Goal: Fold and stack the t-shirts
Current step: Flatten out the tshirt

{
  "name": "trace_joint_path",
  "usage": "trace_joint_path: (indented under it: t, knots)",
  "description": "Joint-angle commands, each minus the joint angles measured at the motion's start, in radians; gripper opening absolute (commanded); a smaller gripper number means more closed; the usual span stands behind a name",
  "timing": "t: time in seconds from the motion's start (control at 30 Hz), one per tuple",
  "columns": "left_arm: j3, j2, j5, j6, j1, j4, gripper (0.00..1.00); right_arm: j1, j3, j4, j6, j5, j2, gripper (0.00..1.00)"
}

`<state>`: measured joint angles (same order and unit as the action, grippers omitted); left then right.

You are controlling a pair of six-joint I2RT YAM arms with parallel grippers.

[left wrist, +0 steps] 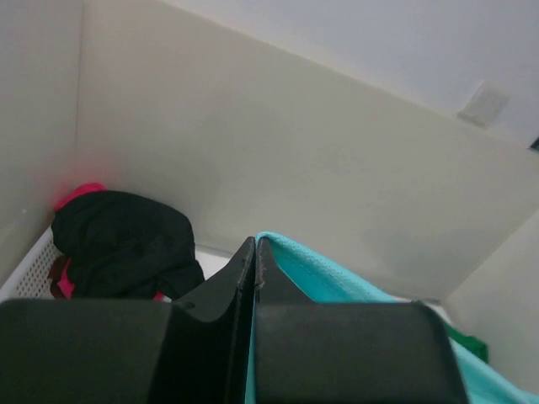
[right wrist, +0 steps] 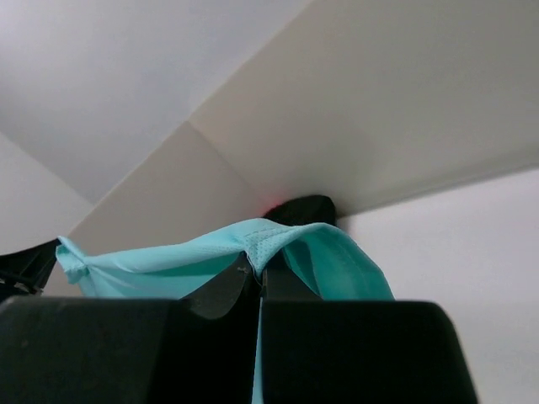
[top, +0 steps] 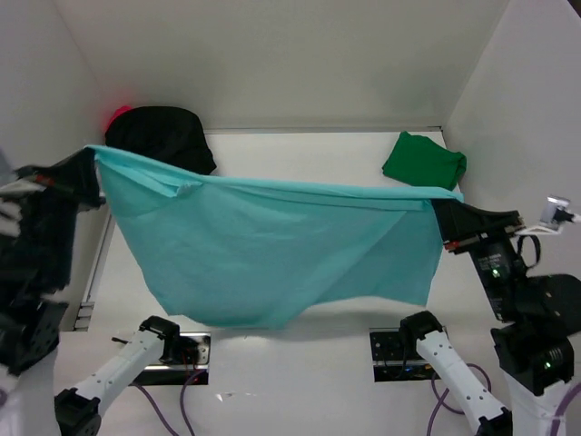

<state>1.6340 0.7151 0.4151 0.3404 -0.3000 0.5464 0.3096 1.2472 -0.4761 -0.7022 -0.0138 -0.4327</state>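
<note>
My left fingers (left wrist: pixel 248 269) and right fingers (right wrist: pixel 246 282) pinch teal t-shirt (top: pixel 272 245) corners above table (top: pixel 309 150); hold edge taut, lower evenly, hem first.

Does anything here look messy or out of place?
Nothing broken. The light teal shirt hangs stretched between the left pincer and right pincer, sagging lopsidedly. The black shirt lies crumpled in the far left corner over a red-pink one, and the dark green shirt is folded far right.

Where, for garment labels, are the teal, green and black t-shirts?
teal t-shirt (top: pixel 272 245), top external view, hanging middle
green t-shirt (top: pixel 424 161), top external view, folded shirt centre
black t-shirt (top: pixel 159 132), top external view, heap centre
</note>
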Motion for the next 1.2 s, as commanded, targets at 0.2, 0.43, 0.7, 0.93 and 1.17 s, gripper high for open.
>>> trace_joint_path:
  t: [0.2,0.43,0.7,0.93,1.17]
  knots:
    - [-0.209,0.479,-0.048,0.029,-0.001,-0.278,0.00,-0.050,-0.339,0.199,-0.091,-0.114,-0.420,0.00]
    - [-0.242,0.858,-0.107,0.063,0.007,-0.430,0.00,-0.232,-0.484,0.438,-0.124,-0.095,-0.691,0.00]
    - [-0.059,1.205,-0.137,0.072,0.038,-0.445,0.00,-0.294,-0.419,0.602,-0.113,-0.077,-1.059,0.00]
    - [0.037,1.363,-0.171,0.072,0.075,-0.464,0.00,-0.294,-0.221,0.602,-0.091,-0.041,-1.320,0.02]
    - [0.076,1.419,-0.218,0.072,0.103,-0.465,0.00,-0.316,-0.123,0.580,-0.082,-0.043,-1.354,0.09]
